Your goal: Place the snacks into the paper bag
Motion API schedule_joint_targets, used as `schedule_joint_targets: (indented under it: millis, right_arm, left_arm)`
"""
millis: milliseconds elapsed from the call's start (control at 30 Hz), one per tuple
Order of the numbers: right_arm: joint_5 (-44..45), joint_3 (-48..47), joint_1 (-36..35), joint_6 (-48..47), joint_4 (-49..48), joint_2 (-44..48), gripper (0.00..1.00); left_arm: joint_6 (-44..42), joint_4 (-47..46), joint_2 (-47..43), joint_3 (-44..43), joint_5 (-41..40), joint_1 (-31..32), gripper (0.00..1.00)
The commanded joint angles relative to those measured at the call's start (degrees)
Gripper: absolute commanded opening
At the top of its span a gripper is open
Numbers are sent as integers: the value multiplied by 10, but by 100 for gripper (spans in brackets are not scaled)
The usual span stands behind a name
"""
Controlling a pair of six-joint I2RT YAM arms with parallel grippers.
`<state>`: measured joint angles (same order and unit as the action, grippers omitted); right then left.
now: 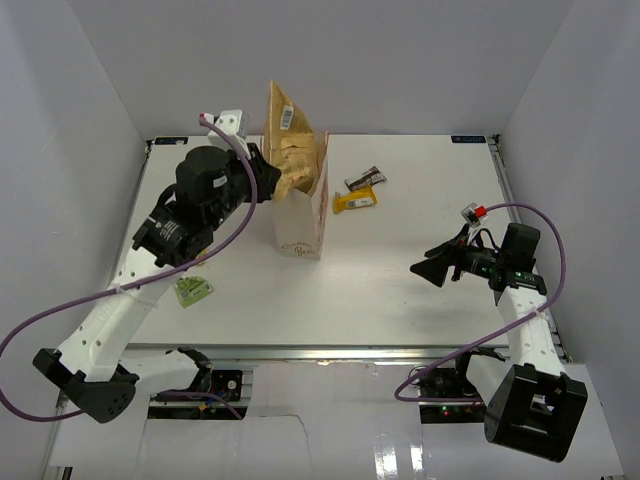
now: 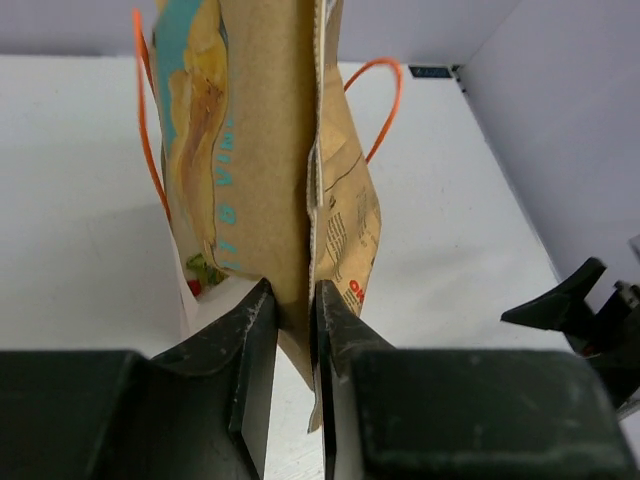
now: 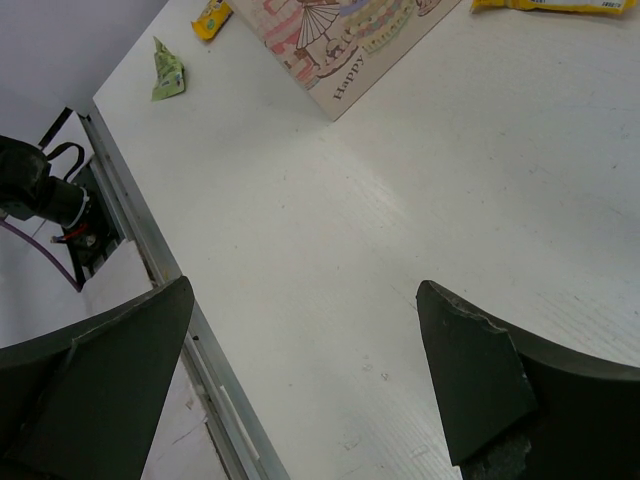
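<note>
Top external view: nearest you, the green pouch point(image 1: 192, 291) lies flat on the table point(image 1: 400, 300) just beside the left arm's forearm. Your right gripper point(image 1: 425, 270) hangs over the table's right side, well apart from every snack. In the right wrist view its jaws are spread wide with nothing between them point(image 3: 305, 290). At mid-table the paper bag point(image 1: 305, 225) stands upright. The chip bag point(image 1: 290, 140) is at its mouth, most of it rising above the rim. Your left gripper point(image 1: 268, 180) pinches that bag. The left wrist view shows both fingers pressed on its seam edge point(image 2: 295, 300), with the orange handles behind. Farther back, right of the paper bag, lie the yellow wrapper point(image 1: 356, 201) and, just beyond it, the dark bar point(image 1: 365, 180).
</note>
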<state>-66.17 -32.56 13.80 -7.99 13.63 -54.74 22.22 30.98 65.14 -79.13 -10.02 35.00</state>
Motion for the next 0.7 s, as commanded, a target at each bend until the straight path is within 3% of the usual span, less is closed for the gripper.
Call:
schedule_joint_targets:
  millis: [0, 100, 233, 500, 667]
  right_arm:
    - [-7, -15, 1, -12, 1, 10, 98]
    - [-7, -15, 2, -12, 0, 12, 98]
    - [-7, -14, 3, -12, 0, 16, 98]
    - [-14, -12, 3, -12, 0, 21, 98]
    - [-19, -10, 3, -12, 0, 22, 98]
  left_arm:
    - [-29, 38, 30, -106, 7, 2, 9]
    - [-23, 103, 88, -213, 20, 2, 9]
    - [-14, 164, 145, -266, 37, 0, 9]
    - [9, 179, 162, -270, 56, -6, 11]
    - [20, 160, 134, -284, 66, -6, 1]
